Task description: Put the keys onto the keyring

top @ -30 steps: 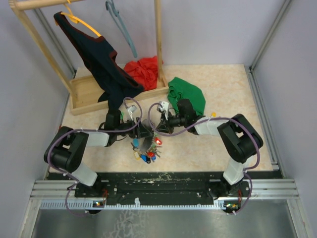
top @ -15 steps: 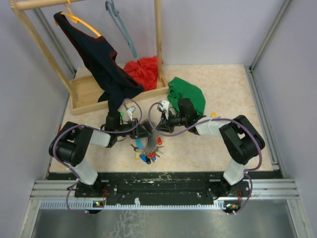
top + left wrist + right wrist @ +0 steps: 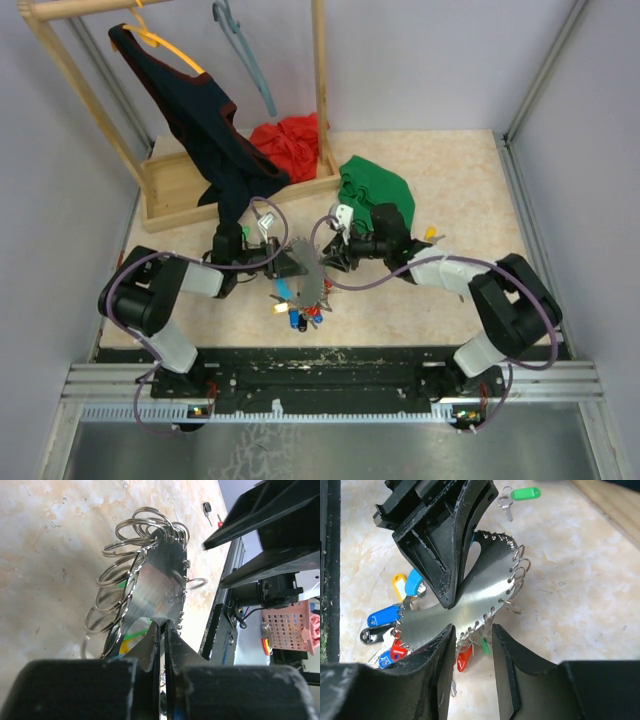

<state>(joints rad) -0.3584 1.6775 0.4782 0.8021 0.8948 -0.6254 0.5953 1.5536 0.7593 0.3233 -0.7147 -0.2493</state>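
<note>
— Is there anything to read here: a word, a number, a brand?
— Nothing legible. The green tag [image 3: 525, 493] on the loose key shows only a plain face.
— And the coloured ones hanging from the keyring [image 3: 465, 605]?
— The yellow tag [image 3: 398, 586] has a pale label window and the blue tag [image 3: 384, 616] lies beside it, but no writing can be made out on either.
— The keyring's metal?
— Shiny, with no readable stamp. The pink basket [image 3: 285, 630] is too blurred to tell.
</note>
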